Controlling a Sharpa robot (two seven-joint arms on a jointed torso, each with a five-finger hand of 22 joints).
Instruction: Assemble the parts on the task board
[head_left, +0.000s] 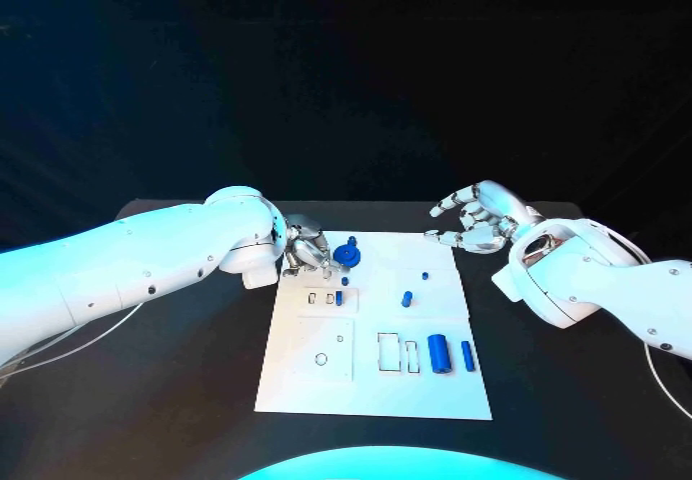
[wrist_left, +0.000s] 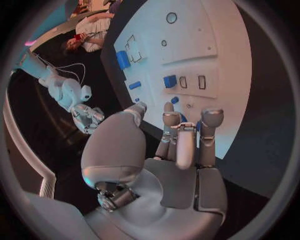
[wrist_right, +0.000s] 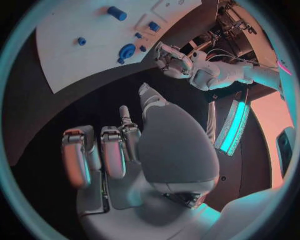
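Two silver hands sit at the far end of the white task board (head_left: 372, 330) on the black counter (head_left: 173, 380): the left hand (head_left: 306, 247) at about ten o'clock of the board, its fingers (head_left: 326, 262) just beside a round blue part (head_left: 346, 256) near the far edge, though whether they grasp it I cannot tell. The right hand (head_left: 476, 220) hovers off the board's one o'clock corner, fingers (head_left: 450, 238) curled and apart, holding nothing. Small blue parts (head_left: 408, 297) lie mid-board, and two blue cylinders (head_left: 438, 353) lie side by side toward four o'clock.
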